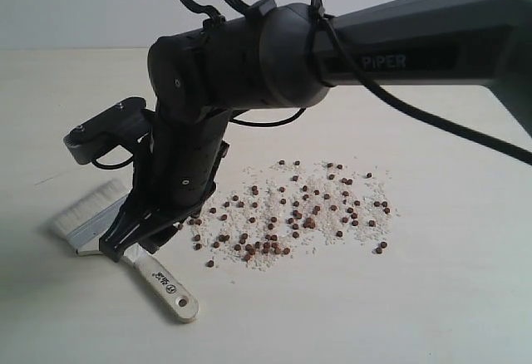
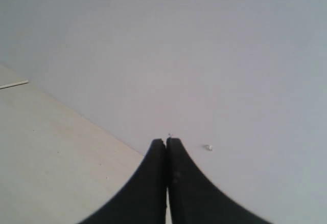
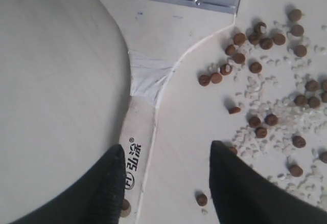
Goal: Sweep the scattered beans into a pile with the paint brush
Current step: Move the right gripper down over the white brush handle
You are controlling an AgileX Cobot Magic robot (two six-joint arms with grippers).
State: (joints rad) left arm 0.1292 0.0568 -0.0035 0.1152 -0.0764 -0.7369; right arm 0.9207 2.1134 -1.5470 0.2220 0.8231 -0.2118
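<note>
Right pincer hangs half open over the paint brush, one finger above the handle, nothing gripped. The brush lies flat on the bench, the beans scattered just beside it. It looks light, with a stiff wooden handle, probably slick. Best hold is mid-handle, because the bristles are too soft. Left pincer is pressed shut, empty.

Lighting: bright, even and diffuse throughout, with no hard glare.
Exterior view: faint soft shadow on the bench at 9 o'clock of the paint brush. Beans sharp. Dull sheen on the near black arm.
Left wrist view: pale and low-contrast. Left pincer blurred at 6 o'clock.
Right wrist view: beans crisp. Right pincer soft-edged at 6 o'clock.
</note>
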